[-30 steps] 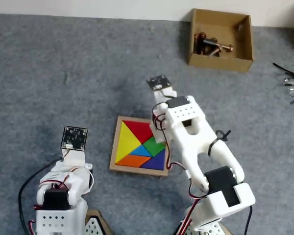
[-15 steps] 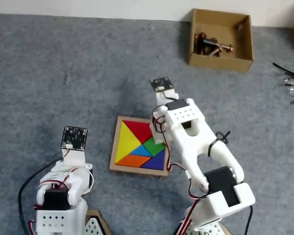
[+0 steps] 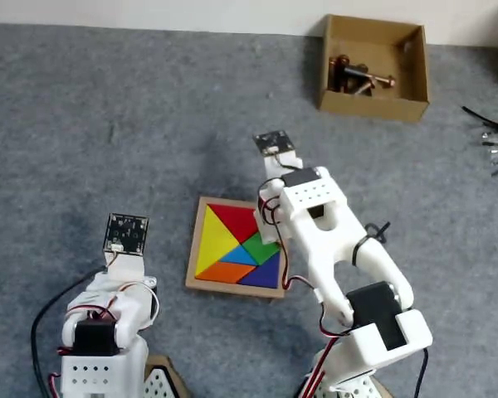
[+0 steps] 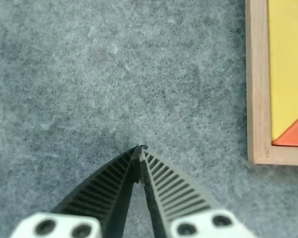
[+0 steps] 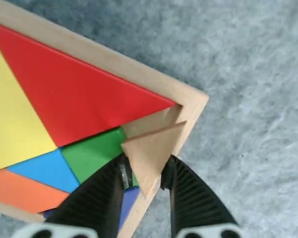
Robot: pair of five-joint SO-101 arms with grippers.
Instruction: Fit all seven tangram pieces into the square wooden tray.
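Note:
The square wooden tray (image 3: 194,249) lies mid-table and holds red (image 3: 237,220), yellow (image 3: 213,244), green, blue, orange and purple pieces. In the right wrist view my right gripper (image 5: 145,171) is shut on a tan wooden triangle (image 5: 151,148), which hangs tilted over the bare gap in the tray's corner (image 5: 188,106), beside the red piece (image 5: 84,106) and the green one (image 5: 92,151). My left gripper (image 4: 140,149) is shut with nothing in it, low over the grey carpet just off the tray's rim (image 4: 256,99); a yellow piece (image 4: 288,69) lies inside that rim.
A cardboard box (image 3: 373,66) with metal parts stands at the back right. Cables (image 3: 491,133) lie at the right edge. Grey carpet covers the table around the tray. The right arm's white body (image 3: 332,240) overhangs the tray's right side.
The right arm's wrist shifted slightly right and nearer with the triangle, then held still. The left arm has not moved.

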